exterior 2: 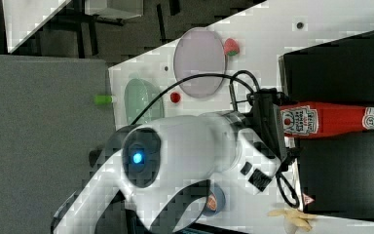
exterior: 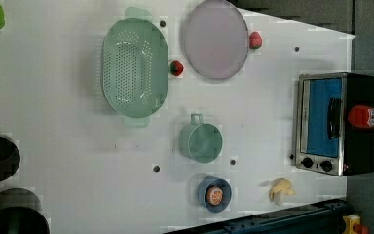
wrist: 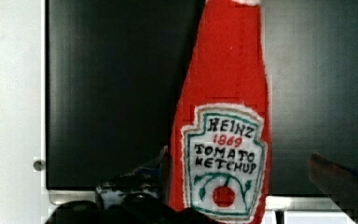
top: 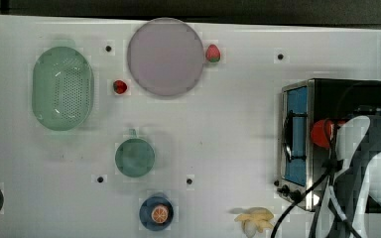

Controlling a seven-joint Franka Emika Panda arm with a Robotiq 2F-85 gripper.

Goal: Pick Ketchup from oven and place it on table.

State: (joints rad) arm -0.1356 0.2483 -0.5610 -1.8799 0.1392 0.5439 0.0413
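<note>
My fingers [wrist: 242,186] spread wide around the ketchup [wrist: 223,140] lying atop the oven [exterior: 338,122]; light, soft fabric, best squeezed mid-label.

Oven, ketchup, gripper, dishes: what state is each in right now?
oven: door shut
ketchup: lying on its side on top of the oven, not held
gripper: open, fingers either side of the ketchup
plate: bare
colander: holds nothing
cup: upright
small bowl: holds an orange half
</note>
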